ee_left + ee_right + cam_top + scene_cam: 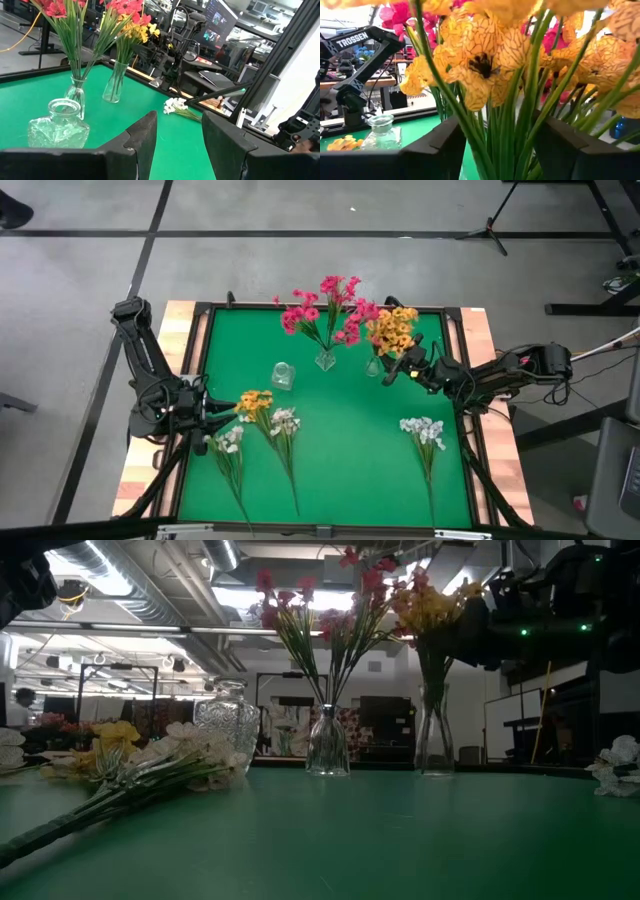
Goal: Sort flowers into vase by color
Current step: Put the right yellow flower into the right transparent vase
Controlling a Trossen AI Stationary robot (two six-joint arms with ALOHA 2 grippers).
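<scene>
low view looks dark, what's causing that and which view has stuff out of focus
Low view: backlit by bright ceiling lights, so the vases and table look dim. Right wrist view: the yellow flowers sit too near the lens and blur.

The floor (300, 210) was grey concrete, crossed by dark lines. A tripod's legs (492, 228) stood on it beyond the worktop's (340, 450) far edge, and a black frame (600, 308) stood off to the right. The worktop was green felt inside a dark rim, with pale wood showing at both sides. Overhead ran ducts and pipes (190, 590) with strip lights (110, 565) among them. Farther back the room was dim and crowded: desks (210, 75), a lit monitor (217, 20) and dark shelving (380, 730). A yellow cable (25, 35) trailed across the floor.
</scene>
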